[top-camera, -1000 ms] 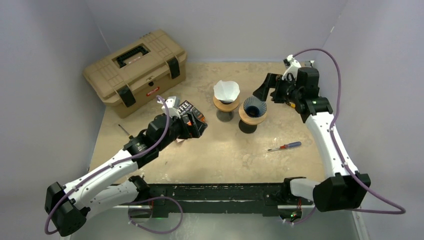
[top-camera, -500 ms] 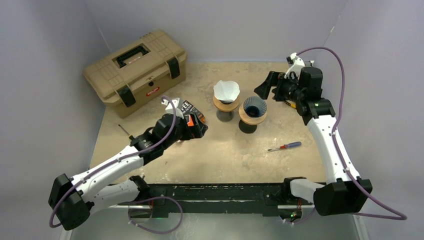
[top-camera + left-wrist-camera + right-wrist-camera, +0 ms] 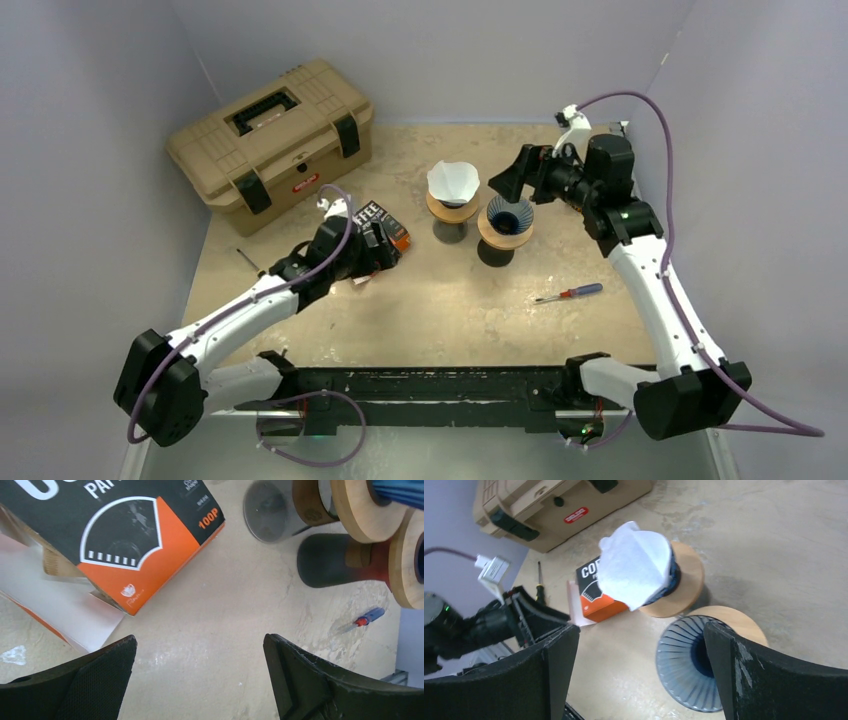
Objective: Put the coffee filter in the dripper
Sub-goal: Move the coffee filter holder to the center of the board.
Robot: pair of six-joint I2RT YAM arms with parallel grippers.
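Top view: coffee filter (image 3: 453, 180), a white paper cone, sits in the left-hand dripper (image 3: 452, 209) just above frame centre. Its rim stands proud of the wooden collar. In the right wrist view the paper looks lopsided, one flap riding higher toward the upper left.

The blue dripper (image 3: 509, 216) has its ribbed inside showing. It stands just to the right of the first and slightly lower in frame. Cannot tell whether the collars touch.

Right pincer (image 3: 512, 181) hangs just above the blue dripper's upper edge, fingers spread wide, nothing between them.

Left pincer (image 3: 385, 248) is low over the tabletop (image 3: 450, 310), left of centre, also spread wide and gripping nothing. The orange-and-black filter box (image 3: 383, 222) lies right against its upper side. The left wrist view shows an end flap open.

Tan toolbox (image 3: 270, 143) is at upper left, lid shut. Red-and-blue screwdriver (image 3: 570, 293) lies lower right of the drippers, well apart. Thin screwdriver (image 3: 249, 262) lies near the tabletop's left edge.
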